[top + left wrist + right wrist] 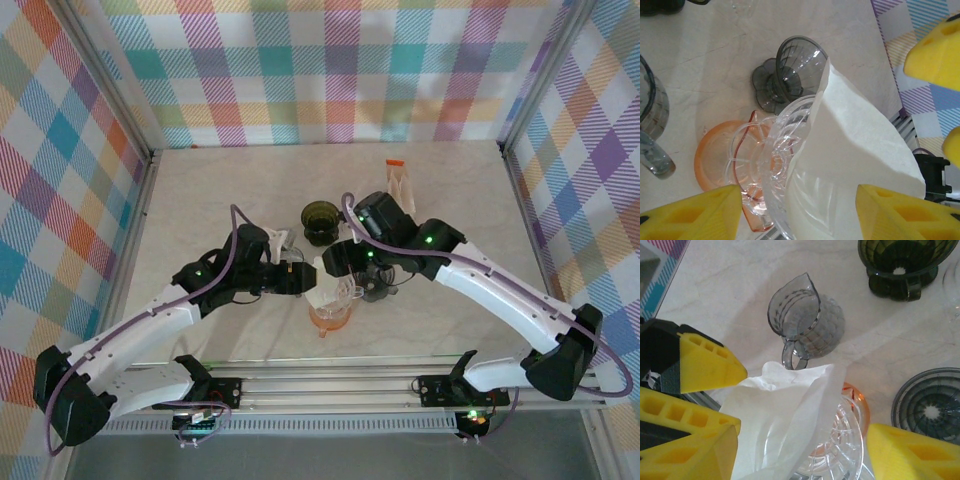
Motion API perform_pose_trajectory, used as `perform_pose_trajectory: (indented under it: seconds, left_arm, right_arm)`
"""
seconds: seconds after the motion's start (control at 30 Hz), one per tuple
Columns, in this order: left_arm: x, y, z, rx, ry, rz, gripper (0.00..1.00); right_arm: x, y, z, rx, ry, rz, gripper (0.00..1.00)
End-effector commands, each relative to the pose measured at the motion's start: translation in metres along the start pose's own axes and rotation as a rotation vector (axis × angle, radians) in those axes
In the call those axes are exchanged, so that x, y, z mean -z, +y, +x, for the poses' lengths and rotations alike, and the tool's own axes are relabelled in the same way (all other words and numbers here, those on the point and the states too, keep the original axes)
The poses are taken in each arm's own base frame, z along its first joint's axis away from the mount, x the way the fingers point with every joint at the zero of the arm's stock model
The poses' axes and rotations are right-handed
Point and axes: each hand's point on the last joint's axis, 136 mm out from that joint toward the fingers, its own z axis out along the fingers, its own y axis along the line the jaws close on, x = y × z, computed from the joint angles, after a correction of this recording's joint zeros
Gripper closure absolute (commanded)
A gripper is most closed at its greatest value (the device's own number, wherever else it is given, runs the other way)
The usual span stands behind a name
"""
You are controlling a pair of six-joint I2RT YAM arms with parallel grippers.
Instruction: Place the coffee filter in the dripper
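Observation:
A clear glass dripper [340,294] [782,165] [852,440] sits tilted over an orange one, with the white coffee filter [855,140] [785,410] lying inside it and standing out past the rim. My left gripper [315,286] [800,194] reaches in from the left, jaws apart on either side of the dripper, and a gap shows at its left pad. My right gripper [348,266] [802,436] hovers just above the filter, open, touching neither filter nor glass.
An orange dripper [330,322] [715,155] lies under the clear one. A grey dripper [378,290] [790,70] stands just to its right, a green dripper [320,220] [900,265] behind, and a grey glass pitcher [805,320] close by. A filter holder [400,185] stands far right.

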Motion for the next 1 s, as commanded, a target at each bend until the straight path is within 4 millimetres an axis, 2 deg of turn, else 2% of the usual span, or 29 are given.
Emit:
perform_pose_trajectory:
  seconds: [0.0,0.2,0.6,0.73,0.97]
  left_arm:
    - [0.017,-0.005,-0.009,-0.008,-0.053,-0.020,0.38]
    - [0.021,-0.001,-0.007,-0.007,-0.060,-0.040,0.38]
    - [0.014,-0.001,-0.005,0.011,-0.051,-0.024,0.36]
    - [0.010,-0.002,-0.005,0.017,-0.043,-0.012,0.33]
    - [0.001,0.003,0.001,0.029,-0.016,-0.018,0.34]
  right_arm:
    - [-0.003,0.003,0.013,-0.011,0.041,0.014,0.34]
    - [-0.011,-0.001,0.030,-0.002,0.090,0.079,0.44]
    - [-0.017,-0.015,0.035,0.081,0.101,0.227,0.95]
    - [-0.019,-0.022,0.036,0.116,0.110,0.297,1.00]
    - [-0.025,-0.026,0.037,0.171,0.121,0.371,1.00]
